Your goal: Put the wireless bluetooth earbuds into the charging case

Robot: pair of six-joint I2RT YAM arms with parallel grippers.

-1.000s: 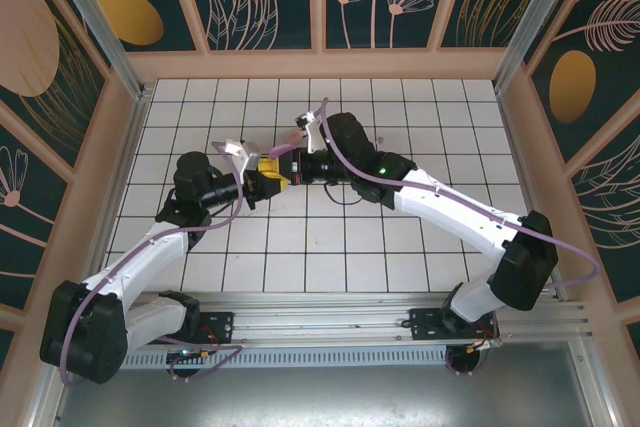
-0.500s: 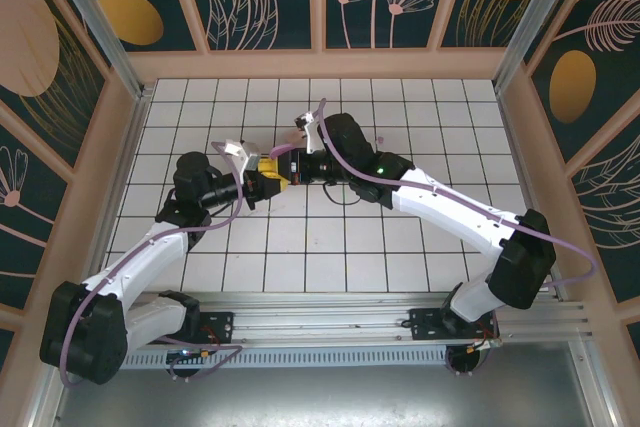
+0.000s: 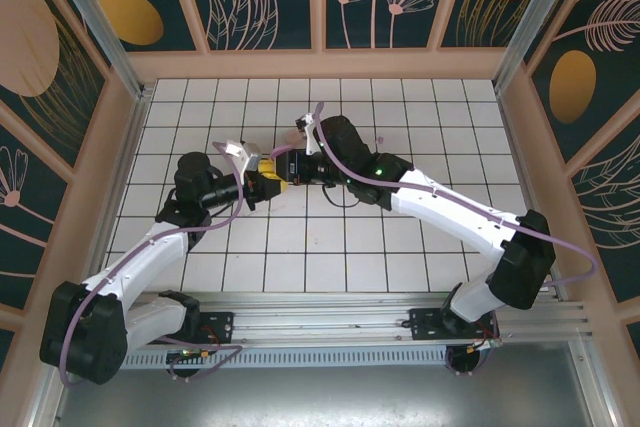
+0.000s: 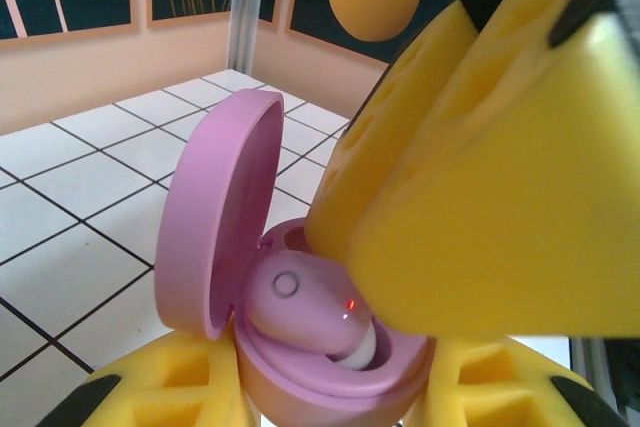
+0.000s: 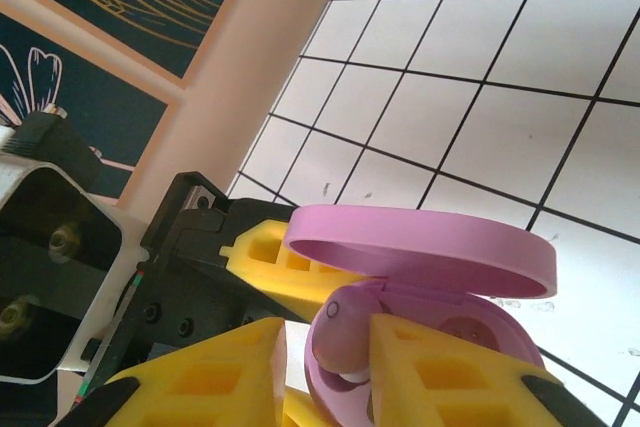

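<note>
- Mid-counter handover: the left end effector [image 3: 265,182] is clamped on the base of a lilac-pink oval plastic charging case [image 4: 220,237]. The case's hinged lid [image 5: 420,247] stands open, and the case is held clear of the white tiled counter [image 3: 400,117].
- The right end effector [image 3: 288,172] meets it from the opposite side. Its yellow foam fingers [image 5: 440,367] are set narrow on either side of a small rounded lilac-pink plastic earbud [image 5: 340,327]. Whether they are actually pinching it cannot be told from these views.
- The earbud [image 4: 305,302] lies tilted in a well of the case, its pale tip down and a red light showing on its shell. It looks partly in rather than flush.
- Seating it well likely calls for a short, straight press along the well's axis while the left end effector [image 4: 335,387] keeps the case steady. Letting go only once the shell sits level would save a pop-out.
- The open lid is the nearest edge, just beside the earbud and the right end effector [image 5: 330,367]. A sideways exit could clip it or knock it closed, so backing out along the line of approach seems safer.
- Open tiles lie on all sides of the meeting point. The peach wooden border [image 3: 320,65] and the near aluminium rail [image 3: 330,322] are well apart from both end effectors.
</note>
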